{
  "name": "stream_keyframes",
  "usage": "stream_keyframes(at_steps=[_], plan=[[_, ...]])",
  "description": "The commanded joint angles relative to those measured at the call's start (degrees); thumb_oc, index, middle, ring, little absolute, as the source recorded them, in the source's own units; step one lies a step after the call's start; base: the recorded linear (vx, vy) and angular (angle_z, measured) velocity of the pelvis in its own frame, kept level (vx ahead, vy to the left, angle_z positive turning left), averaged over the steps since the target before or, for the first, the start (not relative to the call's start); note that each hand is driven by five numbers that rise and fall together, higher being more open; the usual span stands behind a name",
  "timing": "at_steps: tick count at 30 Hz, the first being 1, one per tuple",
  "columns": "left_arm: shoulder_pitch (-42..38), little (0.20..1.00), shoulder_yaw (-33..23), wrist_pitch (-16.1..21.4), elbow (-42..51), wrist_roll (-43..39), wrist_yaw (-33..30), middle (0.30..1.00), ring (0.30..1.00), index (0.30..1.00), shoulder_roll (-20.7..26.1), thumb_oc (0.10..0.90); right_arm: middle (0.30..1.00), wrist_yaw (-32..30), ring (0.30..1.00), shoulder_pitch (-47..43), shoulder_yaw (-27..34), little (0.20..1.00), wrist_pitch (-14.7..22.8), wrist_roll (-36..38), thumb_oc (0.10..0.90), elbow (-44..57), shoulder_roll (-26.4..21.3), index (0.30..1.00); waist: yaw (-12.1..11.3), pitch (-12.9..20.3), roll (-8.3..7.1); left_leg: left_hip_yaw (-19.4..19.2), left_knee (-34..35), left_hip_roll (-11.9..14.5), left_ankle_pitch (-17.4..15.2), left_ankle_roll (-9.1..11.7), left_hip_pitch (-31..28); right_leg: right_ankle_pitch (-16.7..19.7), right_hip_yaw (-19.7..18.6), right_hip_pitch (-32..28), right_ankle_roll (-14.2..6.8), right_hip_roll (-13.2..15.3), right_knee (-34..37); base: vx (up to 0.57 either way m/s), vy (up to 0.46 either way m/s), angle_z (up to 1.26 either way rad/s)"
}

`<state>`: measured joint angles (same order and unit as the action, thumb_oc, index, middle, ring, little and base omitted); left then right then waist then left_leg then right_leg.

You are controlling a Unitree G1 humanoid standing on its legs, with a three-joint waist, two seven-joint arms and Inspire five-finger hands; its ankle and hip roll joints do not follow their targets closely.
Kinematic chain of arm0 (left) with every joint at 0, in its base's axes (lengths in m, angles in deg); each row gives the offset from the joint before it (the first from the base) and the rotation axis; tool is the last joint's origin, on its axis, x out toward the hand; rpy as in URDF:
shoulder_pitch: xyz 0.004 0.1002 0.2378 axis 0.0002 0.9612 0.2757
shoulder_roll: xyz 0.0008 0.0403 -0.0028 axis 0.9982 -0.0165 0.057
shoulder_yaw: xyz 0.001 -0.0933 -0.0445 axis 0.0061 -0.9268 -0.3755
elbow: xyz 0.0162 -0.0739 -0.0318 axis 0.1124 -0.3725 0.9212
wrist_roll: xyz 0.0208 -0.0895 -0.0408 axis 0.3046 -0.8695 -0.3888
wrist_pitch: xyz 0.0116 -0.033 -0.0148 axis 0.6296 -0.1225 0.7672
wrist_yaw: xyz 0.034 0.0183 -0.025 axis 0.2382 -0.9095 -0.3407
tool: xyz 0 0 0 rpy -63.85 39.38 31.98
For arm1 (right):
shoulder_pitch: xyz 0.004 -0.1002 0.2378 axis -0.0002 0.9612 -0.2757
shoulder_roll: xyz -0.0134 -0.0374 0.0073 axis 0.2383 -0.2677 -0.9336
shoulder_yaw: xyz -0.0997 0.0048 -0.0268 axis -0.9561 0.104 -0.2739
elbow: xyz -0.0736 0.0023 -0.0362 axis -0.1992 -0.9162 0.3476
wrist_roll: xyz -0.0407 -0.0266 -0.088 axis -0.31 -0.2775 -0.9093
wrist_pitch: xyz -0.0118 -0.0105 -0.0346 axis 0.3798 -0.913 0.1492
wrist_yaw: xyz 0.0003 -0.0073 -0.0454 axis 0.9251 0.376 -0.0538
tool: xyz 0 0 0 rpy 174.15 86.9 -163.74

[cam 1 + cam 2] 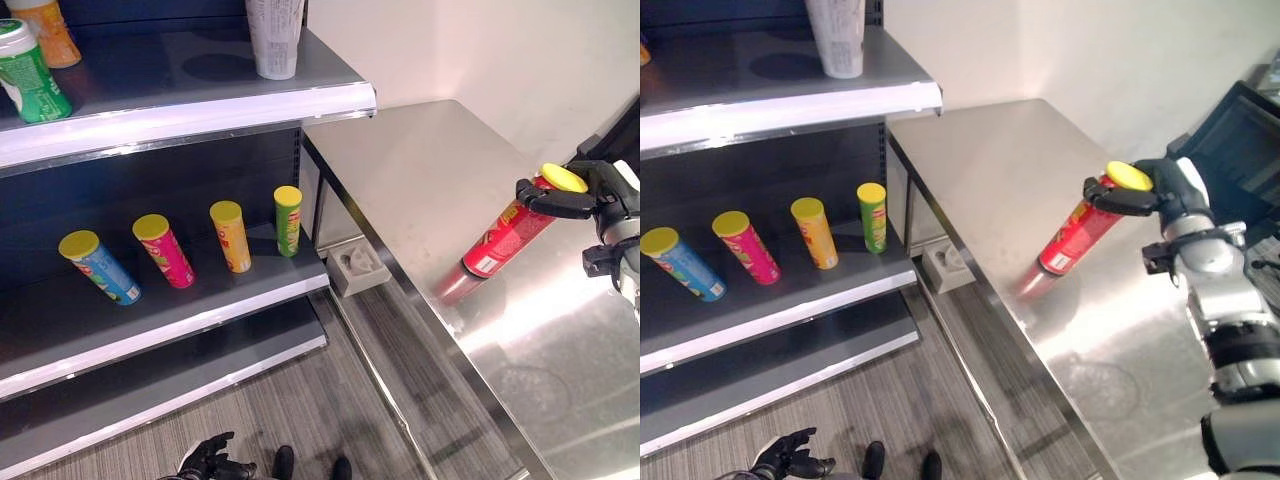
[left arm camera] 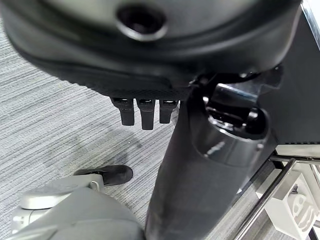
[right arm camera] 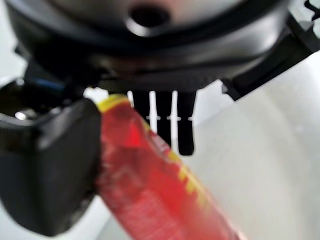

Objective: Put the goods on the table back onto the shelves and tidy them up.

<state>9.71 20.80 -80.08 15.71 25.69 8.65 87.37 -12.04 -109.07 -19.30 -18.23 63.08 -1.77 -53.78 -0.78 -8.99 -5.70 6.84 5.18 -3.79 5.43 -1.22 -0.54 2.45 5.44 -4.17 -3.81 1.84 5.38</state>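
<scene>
Taking up the left side, the shelves [image 1: 180, 110] carry four tilted cans [image 1: 165, 250] in a row on the middle level. Steel desk [image 1: 1010, 180] sits just beside them. Right hand [image 1: 1155, 190] has its fingers wrapped around a red can [image 1: 1080, 232], tilted over the desk. Left hand [image 1: 208, 460] hangs low near the floor, fingers loosely relaxed.

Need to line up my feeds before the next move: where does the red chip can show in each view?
Left eye view: red chip can, tilted, at right, in the right hand above the steel table.
Right eye view: right of centre, same grasp.
Left wrist view: not in it.
Right wrist view: centre, running downward.
Shared landmark: its yellow lid.
</scene>
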Motion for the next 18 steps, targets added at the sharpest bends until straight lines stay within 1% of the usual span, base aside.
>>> stream_keyframes(at_steps=[1,2,3,4,5,7,9,10,11,12,14,15,17,18], plan=[[0.0,0.900,1.4,0.9,-0.5,0.9,-0.6,0.900,0.900,0.900,1.7,0.800,0.300,-5.6,0.300,-3.6,6.5,0.300,6.5,-1.2,0.400,3.9,-2.3,0.300,-1.9,3.8,-1.58,-2.3,-0.2,5.4,-6.7,4.6,-0.3,-3.4,1.2,-1.2,-5.9,7.2,-0.7,-0.01,-0.032,0.04],[0.2,0.900,0.4,0.9,-0.1,1.1,-0.8,0.900,0.900,0.900,1.5,0.800,0.300,-6.9,0.300,-0.3,10.3,0.300,7.8,-1.6,0.400,7.7,-1.1,0.300,-1.8,3.9,-1.27,-2.1,-0.2,5.4,-6.7,4.7,-0.4,-3.6,1.3,-1.4,-5.9,7.2,-0.8,-0.01,-0.032,0.04],[0.2,0.900,0.6,0.9,-0.1,1.1,-0.8,0.900,0.900,0.900,1.7,0.800,0.300,-6.9,0.300,0.6,11.1,0.300,7.6,-1.8,0.400,8.2,-0.9,0.300,-2.0,3.9,-1.44,-2.1,-0.2,5.4,-6.7,4.7,-0.4,-3.6,1.3,-1.4,-5.8,7.2,-0.8,-0.01,-0.039,0.09],[0.4,0.900,0.0,0.8,0.2,1.1,-0.8,0.900,0.900,0.900,1.7,0.800,0.300,-7.7,0.300,2.7,13.9,0.300,8.4,-1.8,0.400,11.8,0.1,0.300,-2.0,4.0,-1.26,-2.0,-0.2,5.5,-6.7,4.7,-0.4,-3.7,1.4,-1.5,-5.8,7.1,-0.9,-0.02,-0.054,0.13],[0.5,0.900,-1.3,0.9,0.4,1.3,-0.9,0.900,0.900,0.900,1.6,0.800,0.300,-8.4,0.300,5.1,18.0,0.300,10.5,-0.6,0.400,16.2,1.8,0.300,-1.9,4.1,-0.97,-1.6,-0.2,5.6,-6.6,4.7,-0.4,-3.9,1.5,-1.5,-5.7,7.0,-1.0,-0.03,-0.082,0.13],[0.9,0.900,-2.1,0.9,1.0,1.1,-0.9,0.900,0.900,0.900,1.8,0.800,0.300,-8.5,0.300,7.7,22.0,0.300,12.8,1.1,0.400,21.6,4.0,0.300,-2.3,4.2,-0.81,-1.2,-0.2,5.9,-6.3,4.9,-0.3,-4.3,1.7,-1.5,-5.5,6.8,-1.2,-0.04,-0.090,0.12],[1.5,0.900,-3.0,0.9,1.5,1.1,-0.8,0.900,0.900,0.900,2.0,0.800,0.300,-7.8,0.300,9.5,24.8,0.300,14.4,1.9,0.400,27.0,5.9,0.300,-2.6,4.2,-0.70,-0.7,-0.2,6.2,-6.0,5.2,0.1,-4.8,1.9,-1.5,-5.1,6.5,-1.3,-0.07,-0.097,0.09],[1.5,0.900,-3.2,0.9,1.5,0.9,-0.7,0.900,0.900,0.900,2.1,0.800,0.300,-7.6,0.300,9.9,25.4,0.300,15.2,1.9,0.400,29.3,6.8,0.300,-2.8,4.2,-0.70,-0.5,-0.2,6.3,-5.7,5.4,0.3,-5.0,1.9,-1.5,-4.9,6.2,-1.3,-0.05,-0.071,0.12],[1.6,0.900,-3.2,0.9,1.5,0.9,-0.6,0.900,0.900,0.900,2.2,0.800,0.300,-7.6,0.300,10.2,25.6,0.300,15.1,1.8,0.400,29.6,6.9,0.300,-2.8,4.3,-0.77,-0.4,-0.2,6.4,-5.7,5.5,0.3,-5.0,2.0,-1.5,-4.9,6.2,-1.4,-0.16,-0.176,0.15],[2.0,0.900,-3.8,1.2,2.1,0.6,-0.4,0.900,0.900,0.900,2.4,0.800,0.300,-5.7,0.300,10.2,25.8,0.300,16.5,2.5,0.400,35.9,8.9,0.300,-3.7,3.9,-0.60,0.8,-0.3,6.9,-4.2,6.5,1.5,-5.8,1.9,-1.6,-4.1,5.2,-1.4,-0.16,-0.169,0.15],[2.0,0.900,-4.1,1.3,2.3,0.5,-0.2,0.900,0.900,0.900,2.4,0.800,0.300,-4.2,0.300,10.6,25.7,0.300,16.8,3.0,0.400,38.9,9.8,0.300,-4.0,3.5,-0.41,1.7,-0.4,7.3,-3.1,7.2,2.6,-6.3,2.0,-1.6,-3.3,4.3,-1.3,-0.15,-0.153,0.14],[2.0,0.900,-4.1,1.3,2.4,0.5,-0.2,0.900,0.900,0.900,2.5,0.800,0.300,-4.2,0.300,10.8,25.9,0.300,16.7,3.0,0.400,39.2,9.9,0.300,-3.9,3.5,-0.42,1.9,-0.4,7.3,-3.0,7.2,2.7,-6.3,2.1,-1.6,-3.3,4.2,-1.3,-0.12,-0.123,0.23],[1.8,0.900,-4.5,1.7,2.8,0.1,-0.1,0.900,0.900,0.900,2.6,0.800,0.300,-1.8,0.300,10.8,24.9,0.300,17.5,4.1,0.400,43.2,11.1,0.300,-4.9,2.4,-0.04,4.1,-0.4,7.9,-0.8,8.4,4.9,-6.9,2.1,-1.4,-2.1,2.3,-1.0,-0.17,-0.165,0.34],[1.8,0.900,-4.5,1.7,2.8,0.1,-0.1,0.900,0.900,0.900,2.6,0.800,0.300,-1.8,0.300,10.9,25.0,0.300,17.5,4.1,0.400,43.4,11.2,0.300,-4.7,2.5,-0.02,4.4,-0.4,7.9,-0.7,8.4,5.0,-7.0,2.3,-1.4,-2.0,2.2,-1.0,-0.14,-0.155,0.36]])
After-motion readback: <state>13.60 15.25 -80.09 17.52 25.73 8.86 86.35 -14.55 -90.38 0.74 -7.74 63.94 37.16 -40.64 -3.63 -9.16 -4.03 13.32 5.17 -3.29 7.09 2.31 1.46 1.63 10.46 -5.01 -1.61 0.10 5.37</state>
